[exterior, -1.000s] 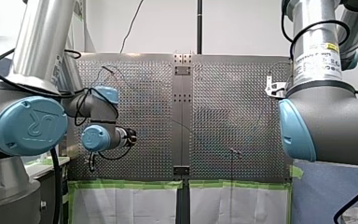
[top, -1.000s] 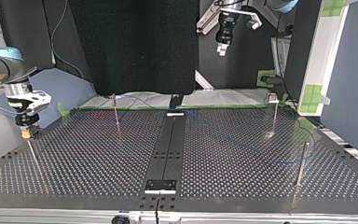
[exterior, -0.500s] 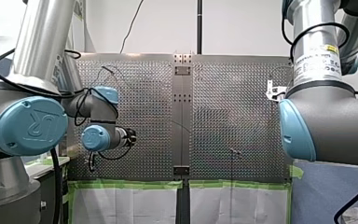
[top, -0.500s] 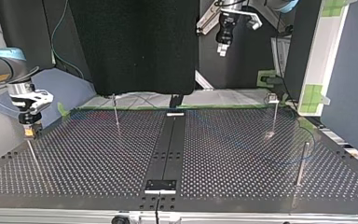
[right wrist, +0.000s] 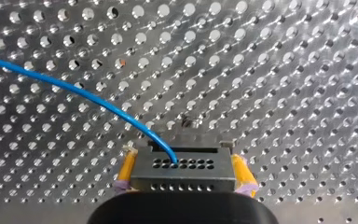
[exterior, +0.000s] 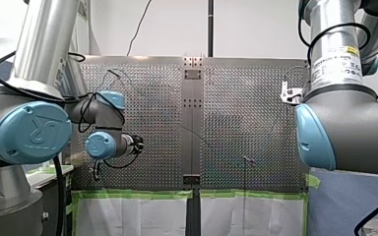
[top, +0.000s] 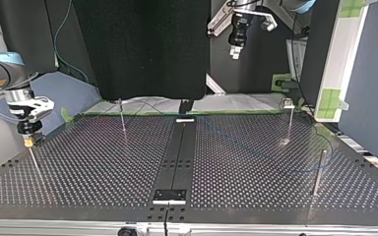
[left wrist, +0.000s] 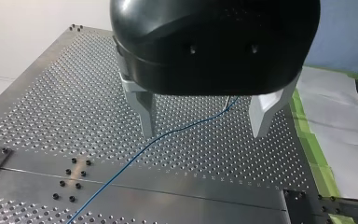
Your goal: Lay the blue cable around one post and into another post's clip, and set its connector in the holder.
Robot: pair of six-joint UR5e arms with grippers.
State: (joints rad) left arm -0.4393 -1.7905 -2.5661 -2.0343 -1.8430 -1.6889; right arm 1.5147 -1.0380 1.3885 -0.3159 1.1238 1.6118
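My right gripper [right wrist: 184,181] is shut on a dark grey connector [right wrist: 182,168], its yellow pads on both sides. The blue cable [right wrist: 88,95] leaves the connector's face and arcs away over the perforated plate. In the top view my right gripper [top: 28,141] hangs at the left, just above a thin post [top: 34,164]. The blue cable [top: 236,142] lies faintly across the table's right half. My left gripper [top: 235,51] hangs high at the back, open and empty. Under my left gripper [left wrist: 203,133] the blue cable [left wrist: 135,151] runs across the plate.
In the top view three more posts stand up: one at the back left [top: 122,117], one with a clip on top at the back right [top: 289,120], and one at the front right [top: 318,172]. A black rail [top: 177,157] runs down the middle, a small block [top: 169,195] at its near end.
My right gripper, with the connector, has wobbled slightly sideways in the top view and come back. My left arm has not moved.
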